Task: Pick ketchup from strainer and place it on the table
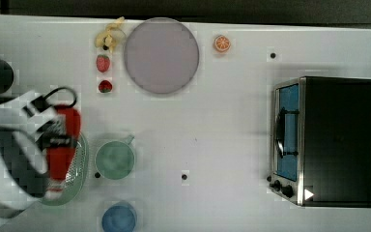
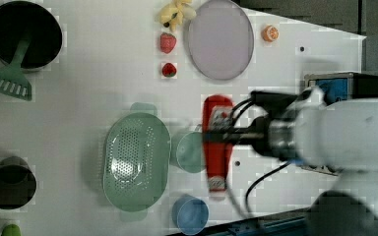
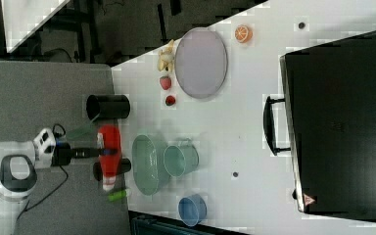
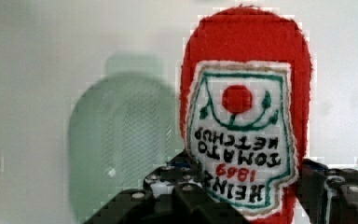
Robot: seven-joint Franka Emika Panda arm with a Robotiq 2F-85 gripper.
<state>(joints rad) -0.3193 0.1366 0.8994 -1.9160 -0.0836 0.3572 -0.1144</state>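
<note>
Above the worktop, at the strainer's three o'clock in the left view, the tool gripped the lifted ketchup; setting down remained

**Ketchup held clear of the strainer**

In the left view you see the gripper clamped across the middle of the ketchup, its white cap end toward the left view's bottom. The strainer sits with a bare dotted basin, apart from the bottle. A green cup lies between them on the table, and a blue cup stands below.
</note>
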